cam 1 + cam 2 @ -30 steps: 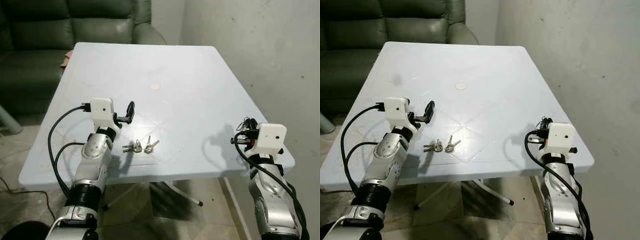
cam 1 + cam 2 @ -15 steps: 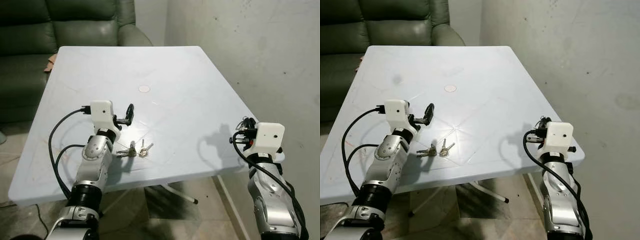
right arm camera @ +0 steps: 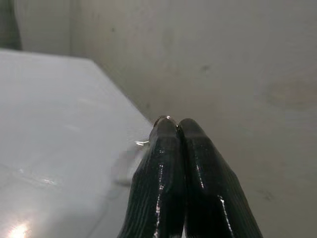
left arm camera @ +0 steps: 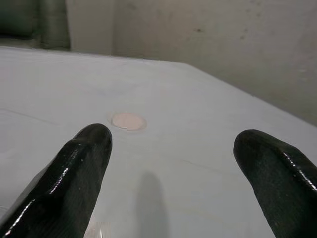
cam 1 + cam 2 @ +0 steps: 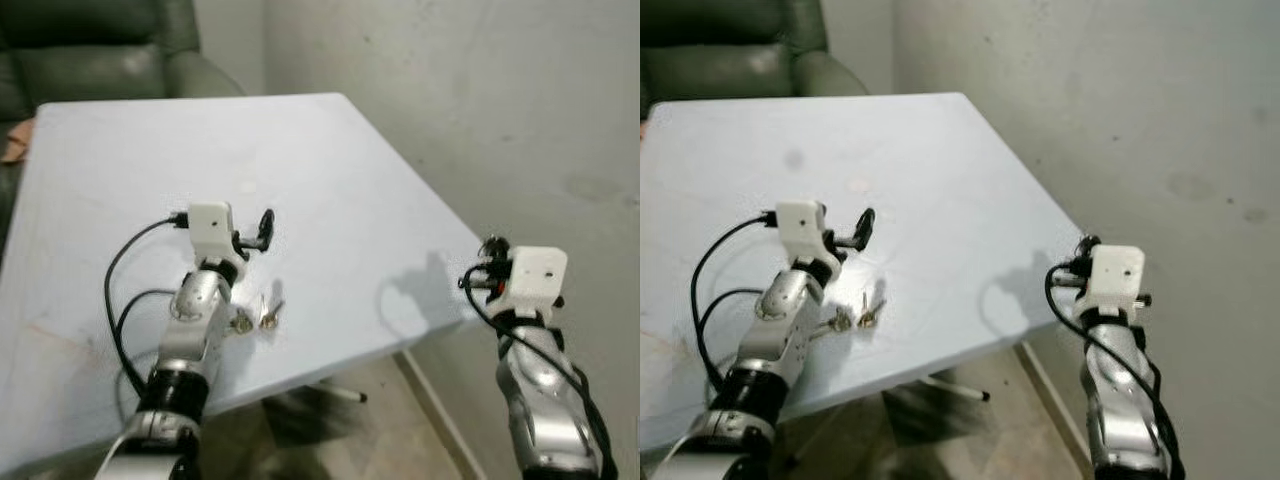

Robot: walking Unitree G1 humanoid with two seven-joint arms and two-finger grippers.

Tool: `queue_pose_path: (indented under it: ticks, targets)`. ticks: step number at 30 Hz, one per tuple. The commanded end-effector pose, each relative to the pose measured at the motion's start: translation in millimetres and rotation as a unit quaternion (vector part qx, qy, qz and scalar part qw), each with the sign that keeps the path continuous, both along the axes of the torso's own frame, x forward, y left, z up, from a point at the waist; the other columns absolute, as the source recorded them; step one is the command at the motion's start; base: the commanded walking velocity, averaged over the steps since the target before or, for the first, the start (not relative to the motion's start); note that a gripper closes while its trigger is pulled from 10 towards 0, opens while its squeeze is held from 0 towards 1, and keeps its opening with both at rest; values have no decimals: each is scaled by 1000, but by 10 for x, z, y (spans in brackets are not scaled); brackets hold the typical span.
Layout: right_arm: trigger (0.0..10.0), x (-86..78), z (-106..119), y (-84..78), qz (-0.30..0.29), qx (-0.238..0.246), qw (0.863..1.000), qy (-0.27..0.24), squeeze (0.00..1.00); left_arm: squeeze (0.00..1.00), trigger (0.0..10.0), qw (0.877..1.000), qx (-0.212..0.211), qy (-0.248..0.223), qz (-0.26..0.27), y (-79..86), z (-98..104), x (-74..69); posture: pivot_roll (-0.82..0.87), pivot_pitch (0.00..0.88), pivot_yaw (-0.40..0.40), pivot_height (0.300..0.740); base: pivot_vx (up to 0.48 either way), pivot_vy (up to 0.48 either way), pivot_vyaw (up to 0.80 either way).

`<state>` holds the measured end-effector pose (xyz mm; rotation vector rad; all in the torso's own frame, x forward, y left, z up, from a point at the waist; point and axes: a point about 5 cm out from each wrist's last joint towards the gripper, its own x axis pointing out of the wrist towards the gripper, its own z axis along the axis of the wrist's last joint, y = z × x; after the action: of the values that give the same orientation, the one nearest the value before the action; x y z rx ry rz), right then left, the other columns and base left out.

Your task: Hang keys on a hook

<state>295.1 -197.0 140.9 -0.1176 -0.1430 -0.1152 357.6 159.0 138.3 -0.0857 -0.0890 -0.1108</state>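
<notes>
- Head views: the keys lie flat on the white table near its near edge, just right of the left arm, shafts pointing roughly to the far side. No hook can be made out, so hanging looks not yet begun.
- Left wrist view: left gripper is spread wide, holding nothing, above the table.
- Right wrist view: right gripper is pressed closed, with a thin metal ring at its tips.

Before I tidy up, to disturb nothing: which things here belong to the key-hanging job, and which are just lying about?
Job: keys on table; metal ring pinched in right gripper; open left gripper.
Lying about: round disc; green sofa.
</notes>
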Motion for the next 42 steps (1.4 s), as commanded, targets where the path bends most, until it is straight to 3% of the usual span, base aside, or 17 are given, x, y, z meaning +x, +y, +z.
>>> queue_pose_path:
  ticks: [1,31,42]
  targets:
    - [10000,-8,1,-56,-8,-2,1000,3,0,0,10000,1000,-1,-2,-18,-123,20,11,42,34,-45,740,0,0,-744]
    - [10000,-5,8,-73,-11,-4,1000,3,0,0,10000,1000,7,-14,-25,-141,45,-7,48,49,-45,740,0,0,-746]
    - [10000,-65,20,-92,-14,12,1000,-11,0,0,10000,999,9,-12,-41,-190,25,-43,37,61,-24,740,0,0,-47]
